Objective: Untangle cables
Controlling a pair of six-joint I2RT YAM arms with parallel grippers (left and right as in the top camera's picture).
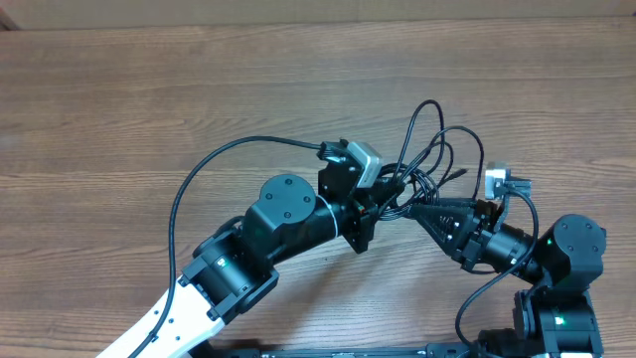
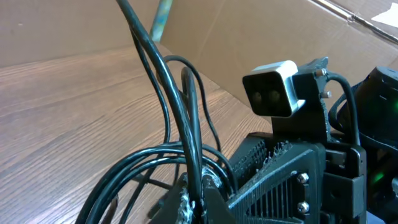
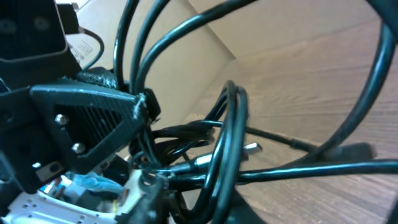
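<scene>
Looping up from between the two tools, the cables (image 1: 425, 149) are seen as a bunch of thin black strands over the right half of the counter (image 1: 149, 89). The bunch is placed roughly midway between the far and near edges, and nearer the right edge than the left. Several loops are spread toward the far edge.

The left tool (image 1: 390, 196) is angled in from the near left corner and is clamped fully closed on the strands. In the left wrist view these are gathered into a tight cluster at its tips.

The right tool (image 1: 421, 211) is angled in from the near right corner, with its tips set just beside the left tool's, in among the same cluster. Its jaws are slightly parted and closing, but it cannot be told whether any strand is gripped by them.

In the right wrist view the loops are crossed over one another close to the lens, and a silver plug tip (image 3: 250, 147) is shown behind them.
</scene>
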